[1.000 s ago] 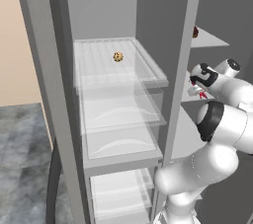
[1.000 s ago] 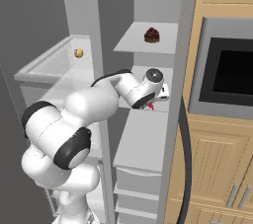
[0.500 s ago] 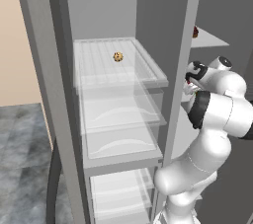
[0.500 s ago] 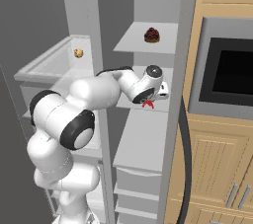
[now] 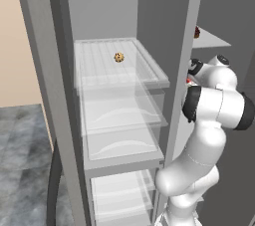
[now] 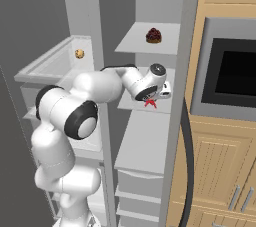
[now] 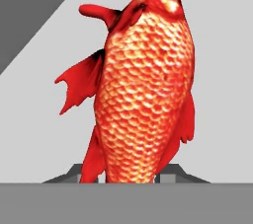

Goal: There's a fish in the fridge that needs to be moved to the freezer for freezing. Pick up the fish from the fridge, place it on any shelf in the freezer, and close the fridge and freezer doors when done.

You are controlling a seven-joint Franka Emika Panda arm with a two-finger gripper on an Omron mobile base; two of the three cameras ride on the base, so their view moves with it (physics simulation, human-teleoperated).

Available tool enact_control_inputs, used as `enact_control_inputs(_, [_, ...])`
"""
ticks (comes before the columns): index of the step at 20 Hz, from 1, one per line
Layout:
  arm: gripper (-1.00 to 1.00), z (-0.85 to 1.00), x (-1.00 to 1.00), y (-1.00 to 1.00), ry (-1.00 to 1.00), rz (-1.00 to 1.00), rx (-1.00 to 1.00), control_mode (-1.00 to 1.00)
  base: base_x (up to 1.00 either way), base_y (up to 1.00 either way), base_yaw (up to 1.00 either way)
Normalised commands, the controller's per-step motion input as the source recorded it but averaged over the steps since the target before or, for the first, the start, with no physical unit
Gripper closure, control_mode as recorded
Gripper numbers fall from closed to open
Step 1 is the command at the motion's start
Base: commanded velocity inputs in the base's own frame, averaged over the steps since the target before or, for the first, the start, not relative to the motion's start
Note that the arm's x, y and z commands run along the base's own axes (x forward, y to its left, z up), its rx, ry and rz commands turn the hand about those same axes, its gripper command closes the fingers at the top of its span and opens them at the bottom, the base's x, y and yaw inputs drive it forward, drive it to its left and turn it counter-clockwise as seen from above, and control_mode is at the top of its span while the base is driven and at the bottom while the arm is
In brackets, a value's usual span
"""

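Left base view: my arm reaches into the freezer (image 5: 219,100), and my own wrist hides the fish, bar a red speck. Right base view: my gripper (image 6: 151,100) sits low over the shelf (image 6: 131,102), the fish (image 6: 150,103) clamped beneath, contact unclear. Hand view: my fingers pinch its tail end; fingertips hidden.
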Motion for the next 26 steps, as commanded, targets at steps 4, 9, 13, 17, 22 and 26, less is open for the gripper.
enact_control_inputs(4, [-1.0, -0.33, 0.22, 0.0, 0.0, 0.02, 0.0, -1.0, 0.0, 0.0, 0.0])
enact_control_inputs(9, [-1.0, -0.18, 0.09, 0.0, -0.01, 0.02, 0.0, -1.0, 0.0, 0.0, 0.0])
enact_control_inputs(13, [-1.0, -0.08, 0.0, 0.0, -0.05, 0.02, 0.0, -1.0, 0.0, 0.0, 0.0])
enact_control_inputs(17, [-1.0, 0.0, -0.08, 0.01, -0.02, 0.01, 0.0, -1.0, 0.0, 0.0, 0.0])
enact_control_inputs(22, [-1.0, 0.01, -0.48, 0.11, -0.08, 0.0, -0.01, -1.0, 0.0, 0.0, 0.0])
enact_control_inputs(26, [-1.0, 0.24, -0.51, 0.1, -0.02, 0.0, 0.0, -1.0, 0.0, 0.0, 0.0])
